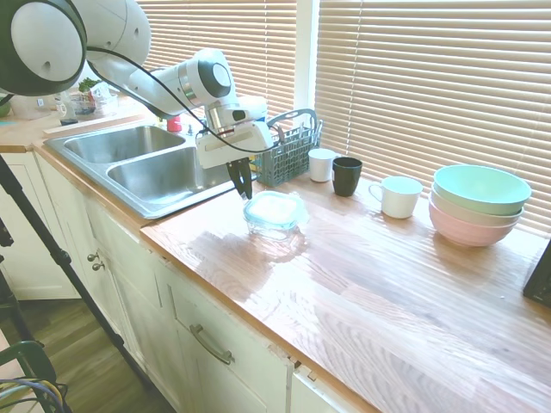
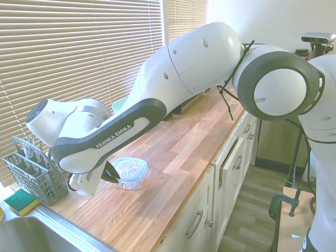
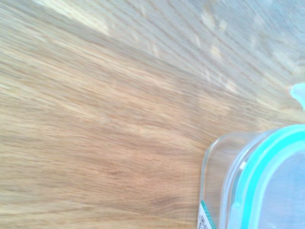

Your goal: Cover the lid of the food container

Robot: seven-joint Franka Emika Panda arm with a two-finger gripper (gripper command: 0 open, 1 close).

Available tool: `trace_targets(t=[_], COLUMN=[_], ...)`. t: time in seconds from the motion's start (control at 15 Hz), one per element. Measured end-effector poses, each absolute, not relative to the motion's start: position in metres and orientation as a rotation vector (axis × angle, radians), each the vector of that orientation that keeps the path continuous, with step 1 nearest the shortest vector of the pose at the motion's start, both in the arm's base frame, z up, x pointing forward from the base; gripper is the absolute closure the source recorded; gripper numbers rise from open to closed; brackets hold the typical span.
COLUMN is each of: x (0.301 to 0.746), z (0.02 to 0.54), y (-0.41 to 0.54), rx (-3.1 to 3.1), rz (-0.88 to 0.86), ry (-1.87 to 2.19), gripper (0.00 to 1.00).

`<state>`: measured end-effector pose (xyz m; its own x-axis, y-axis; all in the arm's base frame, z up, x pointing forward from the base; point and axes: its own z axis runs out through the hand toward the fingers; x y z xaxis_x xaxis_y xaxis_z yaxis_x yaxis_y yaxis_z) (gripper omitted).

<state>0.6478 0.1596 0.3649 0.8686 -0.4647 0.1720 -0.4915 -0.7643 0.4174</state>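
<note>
Already the lid [image 1: 273, 206] lay on top of the food container [image 1: 272, 222], which stood on the wooden counter [image 1: 370, 284] near the sink [image 1: 146, 163] and the grey cutlery basket [image 1: 288, 151]. From the first exterior view it sat roughly square on the dish; the wrist view showed the teal rim running just inside the clear wall at one corner (so the fit looked close, though whether it was pressed home could not be told). The gripper [image 1: 240, 182] hung at the sink-side edge of the lid, its dark fingers [image 2: 110, 171] pointing down and drawn close together; whether they pinched the lid's rim or merely stood beside it, the pictures did not settle.

The step in hand, as I judged it, was seating the lid. Doing it well would call for letting go without dragging the rim sideways, since the light dish could skid on the smooth wood. A gentle downward press near the middle, rather than at one edge, would keep the far side from tipping up. The mugs [image 1: 347, 175] and stacked bowls [image 1: 479, 203] stood well apart and posed no hazard.
</note>
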Motion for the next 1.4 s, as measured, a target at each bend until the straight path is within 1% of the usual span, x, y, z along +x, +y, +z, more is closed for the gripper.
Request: trace_targets(t=[0.33,0.4,1.2,1.4], x=[0.651,0.651,0.659,0.658], z=[0.366,0.366,0.374,0.385], y=[0.15,0.148,0.12,0.12], rx=[2.577,2.574,2.551,2.559], rz=[0.083,0.084,0.104,0.122], ry=[-0.719,-0.724,-0.774,-0.787], gripper=[1.0,0.0,0.0,0.0])
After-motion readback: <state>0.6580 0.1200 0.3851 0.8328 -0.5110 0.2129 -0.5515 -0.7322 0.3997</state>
